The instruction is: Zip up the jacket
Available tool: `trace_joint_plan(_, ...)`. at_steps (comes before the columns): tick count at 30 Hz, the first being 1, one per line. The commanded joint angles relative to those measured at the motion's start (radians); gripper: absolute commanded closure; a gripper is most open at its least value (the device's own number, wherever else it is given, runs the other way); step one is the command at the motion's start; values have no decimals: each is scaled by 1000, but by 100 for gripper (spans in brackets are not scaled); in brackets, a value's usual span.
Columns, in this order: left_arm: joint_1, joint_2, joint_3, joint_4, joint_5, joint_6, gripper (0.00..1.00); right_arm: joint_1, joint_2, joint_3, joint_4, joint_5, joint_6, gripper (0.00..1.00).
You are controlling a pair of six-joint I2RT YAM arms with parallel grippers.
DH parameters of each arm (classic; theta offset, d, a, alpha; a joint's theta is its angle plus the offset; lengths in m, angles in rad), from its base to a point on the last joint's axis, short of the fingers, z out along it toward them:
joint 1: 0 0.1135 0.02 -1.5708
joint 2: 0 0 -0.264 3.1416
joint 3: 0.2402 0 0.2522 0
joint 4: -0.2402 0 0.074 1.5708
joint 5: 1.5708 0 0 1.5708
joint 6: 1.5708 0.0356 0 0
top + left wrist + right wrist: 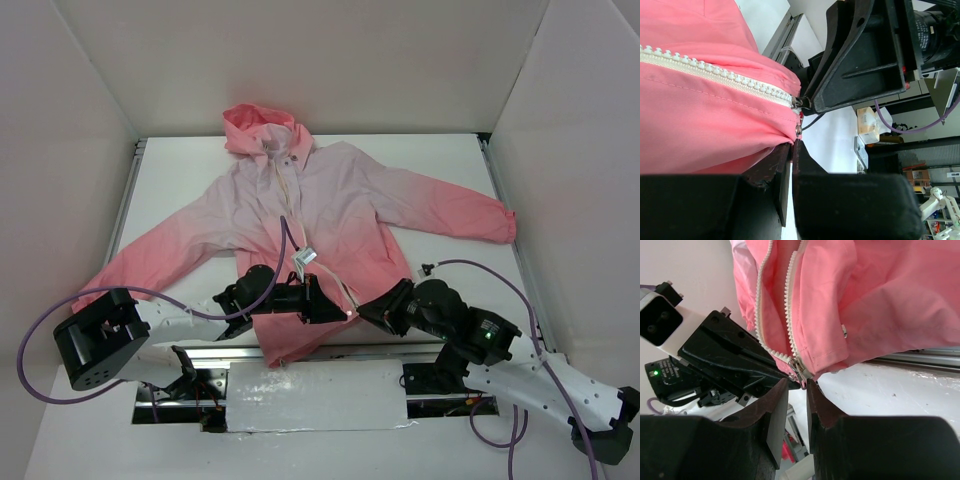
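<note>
From the top view, the jacket (330, 210) lies flat on the white worktop (440, 160), centre frame. Both arms meet at its lower edge, the left gripper (318, 303) just beside the right gripper (368, 312). In the left wrist view, my left fingers (777, 167) are nearly together at the bottom of the frame, and I judge they are pinching the coral hem (782, 135) just under the zipper slider (797, 103). In the right wrist view, the right fingers (776, 412) stand narrow too and are closing on the zipper pull (801, 371), not yet gripping it, at lower centre. The two tooth rows (790, 305) part above it, so almost the whole run is left to close. To do this well, I'd hold the hem pinned and taut with the left. I'd then draw the pull straight along the teeth rather than lifting, and ease off if the fabric bunches. The jacket's long axis runs top to bottom in the top view, with the hood (262, 128) at the top and the hem at the bottom. The zipper (290, 215) slants from upper left to lower right.
</note>
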Motion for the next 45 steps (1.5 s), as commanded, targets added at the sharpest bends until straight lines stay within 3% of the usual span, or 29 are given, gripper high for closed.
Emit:
trace_joint_plan(1,1,-23,28,74,16,6,100,8,8,-12,38,20,0,72)
trace_joint_plan(12,1,-35,17,79,15,3,100,10,24,-12,61,30,-8,79)
trace_joint_plan(16,1,-38,17,79,16,3,100,8,27,-16,60,33,-2,96)
trace_joint_plan(19,1,-40,14,79,13,2,100,8,28,-15,52,37,-4,100)
trace_joint_plan(24,1,-41,12,78,13,2,100,10,25,-22,63,40,-14,100)
trace_joint_plan(30,-2,-41,0,71,4,-4,100,10,51,-36,195,73,-34,100)
trace_joint_plan(45,-12,-86,-60,22,-60,-1,100,7,228,111,454,89,-103,100)
